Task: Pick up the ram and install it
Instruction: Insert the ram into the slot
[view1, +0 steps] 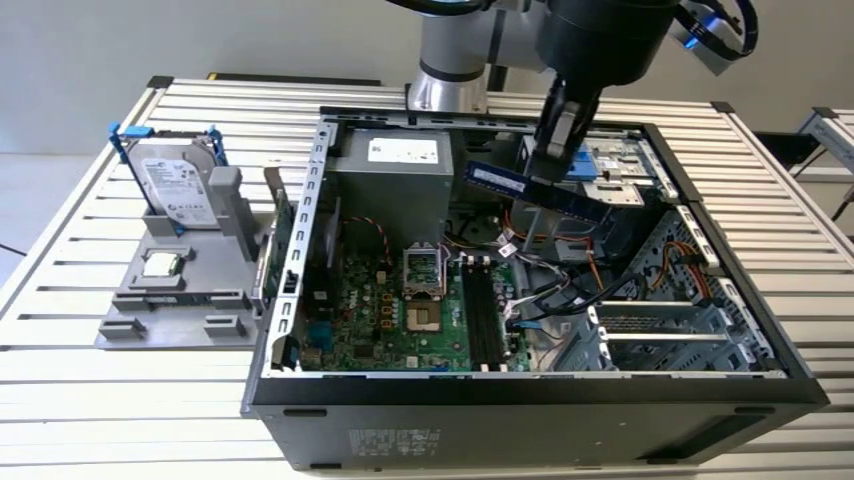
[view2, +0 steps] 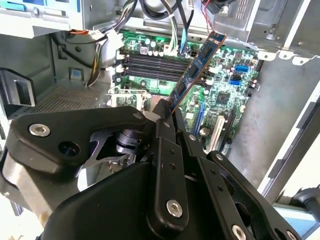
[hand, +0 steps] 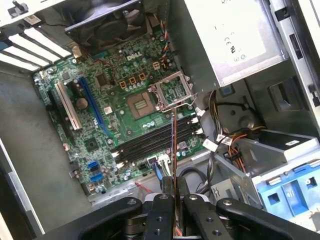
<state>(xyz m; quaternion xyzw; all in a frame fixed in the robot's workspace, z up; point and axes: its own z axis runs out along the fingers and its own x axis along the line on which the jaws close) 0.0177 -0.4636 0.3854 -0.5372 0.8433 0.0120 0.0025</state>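
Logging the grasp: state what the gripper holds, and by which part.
The gripper is shut on the ram, pinching its flat faces near the middle of its upper edge.

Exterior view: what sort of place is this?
Probably a robot assembly test bench, not an office: a slatted metal table carries an open computer case and a grey fixture holding a hard drive, while the gripper holds the ram above the case.

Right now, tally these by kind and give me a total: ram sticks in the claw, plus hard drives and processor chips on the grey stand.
Ram stick, held in the claw: 1
Hard drive, upright on the grey stand: 1
Processor chip, flat on the stand: 1
Total: 3
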